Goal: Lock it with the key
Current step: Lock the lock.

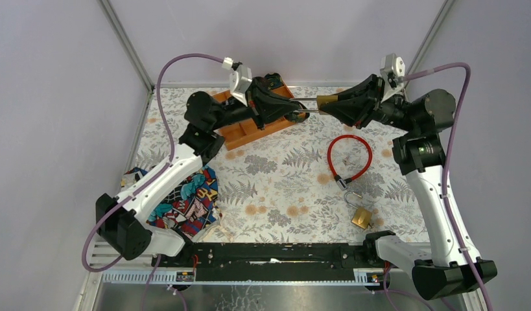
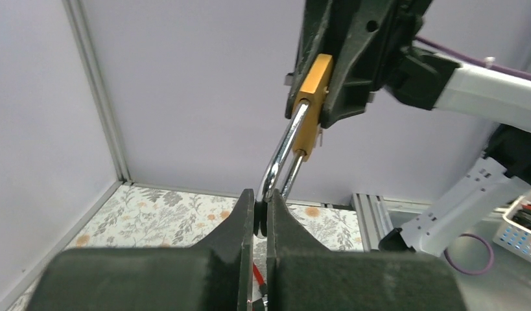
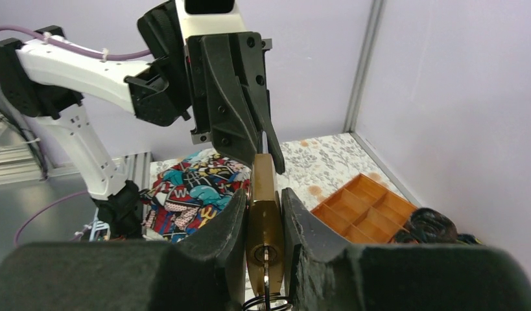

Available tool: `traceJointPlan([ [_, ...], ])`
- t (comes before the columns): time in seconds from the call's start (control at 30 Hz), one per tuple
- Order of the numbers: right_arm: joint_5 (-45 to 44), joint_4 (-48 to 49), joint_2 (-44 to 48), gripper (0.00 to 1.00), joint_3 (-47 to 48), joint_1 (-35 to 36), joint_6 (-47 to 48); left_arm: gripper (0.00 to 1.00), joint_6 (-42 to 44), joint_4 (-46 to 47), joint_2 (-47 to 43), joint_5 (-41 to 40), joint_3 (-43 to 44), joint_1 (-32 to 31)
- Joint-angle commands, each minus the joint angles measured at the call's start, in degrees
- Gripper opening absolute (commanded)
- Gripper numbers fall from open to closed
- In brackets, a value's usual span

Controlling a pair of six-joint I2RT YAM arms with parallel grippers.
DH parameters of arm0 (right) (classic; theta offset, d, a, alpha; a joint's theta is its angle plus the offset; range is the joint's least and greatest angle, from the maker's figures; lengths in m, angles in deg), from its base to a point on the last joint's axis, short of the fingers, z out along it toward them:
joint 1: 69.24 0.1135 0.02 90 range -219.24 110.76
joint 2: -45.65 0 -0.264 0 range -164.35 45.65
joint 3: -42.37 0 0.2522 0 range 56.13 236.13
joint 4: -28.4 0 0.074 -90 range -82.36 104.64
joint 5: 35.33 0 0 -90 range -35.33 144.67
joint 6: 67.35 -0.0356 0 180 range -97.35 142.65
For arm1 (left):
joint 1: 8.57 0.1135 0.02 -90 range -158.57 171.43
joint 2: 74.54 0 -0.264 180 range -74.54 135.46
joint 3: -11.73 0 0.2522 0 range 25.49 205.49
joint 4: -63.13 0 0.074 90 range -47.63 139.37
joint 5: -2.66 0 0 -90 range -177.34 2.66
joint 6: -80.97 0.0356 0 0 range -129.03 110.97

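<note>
Top external: held padlock (image 1: pixel 326 101), red cable (image 1: pixel 329 157)

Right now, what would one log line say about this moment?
left gripper: shut on shackle | right gripper: shut on padlock body | key: inserted
</note>
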Motion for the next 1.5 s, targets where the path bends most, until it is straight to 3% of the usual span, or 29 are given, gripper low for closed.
traceJointPlan([
  [0.0,-7.2,-17.5,-7.5,0.0,2.6,4.3,9.4,0.0,2.0,0.0,6.1,7.3,4.2,-12.3],
  [0.3,-6.4,-16.0,-9.9,0.0,2.1,4.2,8.3,0.0,5.0,2.2,7.7,9.6,7.1,-15.6],
  [0.5,-5.6,-21.4,-11.4,0.0,0.9,3.3,13.8,0.0,10.6,3.8,5.6,11.5,8.3,-15.3],
  [0.7,-5.0,-15.3,-16.0,0.0,1.5,3.4,11.6,0.0,10.3,-6.9,8.3,18.5,13.4,-16.9],
  [0.87,-5.0,-14.1,-16.6,0.0,3.5,3.7,10.4,0.0,9.9,-11.7,10.9,16.9,14.1,-18.4],
  [1.1,-5.1,-13.9,-16.6,0.0,2.1,3.7,10.7,0.0,3.0,-0.3,13.5,15.8,15.6,-20.5],
  [1.27,-5.1,-14.3,-15.6,0.0,1.7,3.6,11.3,0.0,6.1,-4.8,13.4,16.5,16.6,-20.3],
  [1.47,-2.8,-16.0,-12.3,0.0,2.2,3.6,10.8,0.0,4.1,-3.1,8.6,18.2,10.6,-15.8],
])
